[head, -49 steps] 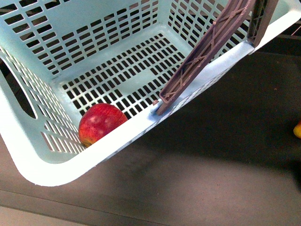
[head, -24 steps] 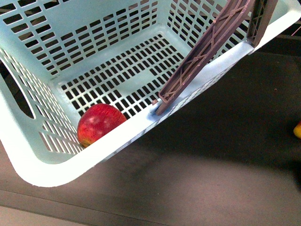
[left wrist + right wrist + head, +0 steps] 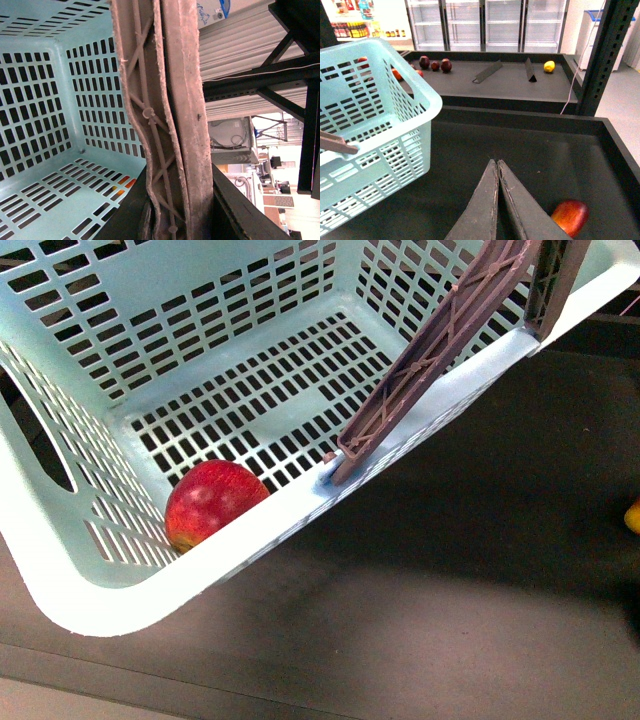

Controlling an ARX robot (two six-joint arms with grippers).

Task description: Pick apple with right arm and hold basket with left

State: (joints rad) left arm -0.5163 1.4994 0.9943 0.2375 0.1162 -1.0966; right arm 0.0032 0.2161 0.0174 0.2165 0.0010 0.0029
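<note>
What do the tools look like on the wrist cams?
Right tool: two flat, matte dark-grey fingers tapering to narrow tips. Left tool: the same dark matte fingers, only partly in frame. No cables, markings or sleeves visible; the front view shows neither arm.

Basket (image 3: 130, 605) is the reference.
- Apple (image 3: 212, 500): in basket, on its floor, in the near-left corner, touching the near wall.
- Handle (image 3: 430, 350): hinged on basket's near rim, slanting up and to the right.
- Shelf (image 3: 450, 590): below basket, running out to its right.
- Loose fruit (image 3: 633, 516): on shelf, well right of basket.
- Further shelf (image 3: 520, 80): behind basket. A fruit cluster (image 3: 435, 64) lies near basket's far corner, a single fruit (image 3: 549, 66) well apart.
</note>
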